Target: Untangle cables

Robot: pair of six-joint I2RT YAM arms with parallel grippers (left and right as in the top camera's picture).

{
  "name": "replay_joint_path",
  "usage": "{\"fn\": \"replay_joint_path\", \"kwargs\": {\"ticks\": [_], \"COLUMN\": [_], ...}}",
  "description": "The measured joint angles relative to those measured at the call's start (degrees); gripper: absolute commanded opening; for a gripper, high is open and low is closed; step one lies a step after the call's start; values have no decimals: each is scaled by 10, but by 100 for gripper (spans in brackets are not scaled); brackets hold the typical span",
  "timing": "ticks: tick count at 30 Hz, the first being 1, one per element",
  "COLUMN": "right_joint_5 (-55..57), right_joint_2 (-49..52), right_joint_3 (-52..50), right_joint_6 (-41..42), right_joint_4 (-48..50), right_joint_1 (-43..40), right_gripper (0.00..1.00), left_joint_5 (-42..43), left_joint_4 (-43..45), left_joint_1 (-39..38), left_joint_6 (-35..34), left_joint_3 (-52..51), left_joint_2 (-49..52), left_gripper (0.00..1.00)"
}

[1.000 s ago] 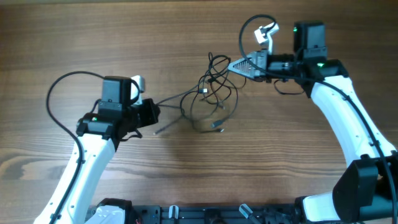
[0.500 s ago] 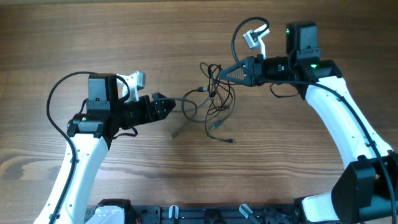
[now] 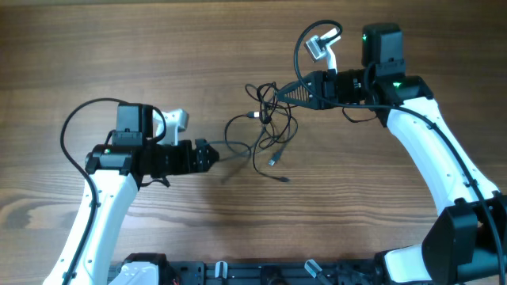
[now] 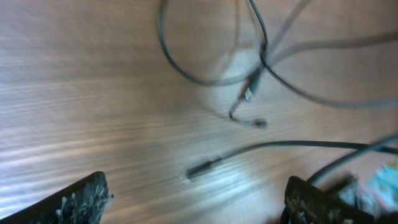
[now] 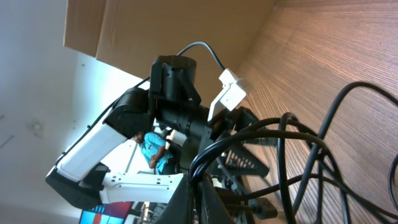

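**Wooden table, tangle gripped one-sided**

Pinched the cables at the tangle's upper right in the clenched right gripper; hung the left gripper spread wide and empty, left of the tangle. Likely risked cinching the knot, or dragging the whole bundle, by pulling unopposed.

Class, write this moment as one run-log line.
left end effector: open, empty | right end effector: shut on cables | cables: tangled, loose ends hanging above table

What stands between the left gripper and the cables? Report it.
Nothing visible. The left gripper, open, faces the cables across bare table; one loose strand hangs just ahead of it. The right gripper pinches the tangle's far side.
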Motion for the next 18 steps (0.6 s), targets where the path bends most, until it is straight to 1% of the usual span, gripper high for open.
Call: {"fn": "replay_joint_path", "kwargs": {"ticks": [1, 3, 4, 7, 12, 13, 14, 18], "right_joint_5": [0, 0, 0, 0, 0, 0, 0, 0], "right_joint_2": [0, 0, 0, 0, 0, 0, 0, 0], "right_joint_3": [0, 0, 0, 0, 0, 0, 0, 0], "right_joint_6": [0, 0, 0, 0, 0, 0, 0, 0], "right_joint_4": [0, 0, 0, -1, -2, -2, -2, -2], "right_joint_1": [0, 0, 0, 0, 0, 0, 0, 0], "right_gripper": [4, 4, 4, 4, 4, 5, 4, 4], "left_joint_5": [6, 21, 26, 53, 161, 189, 246, 444], "left_joint_4": [-6, -17, -22, -63, -128, -143, -150, -120], "left_joint_1": [0, 0, 0, 0, 0, 0, 0, 0], "left_joint_6": [6, 6, -10, -70, -105, -108, -111, -90], "left_joint_3": [0, 0, 0, 0, 0, 0, 0, 0], "left_joint_2": [0, 0, 0, 13, 49, 54, 58, 61], "left_gripper": [86, 97, 100, 100, 100, 100, 100, 100]}}
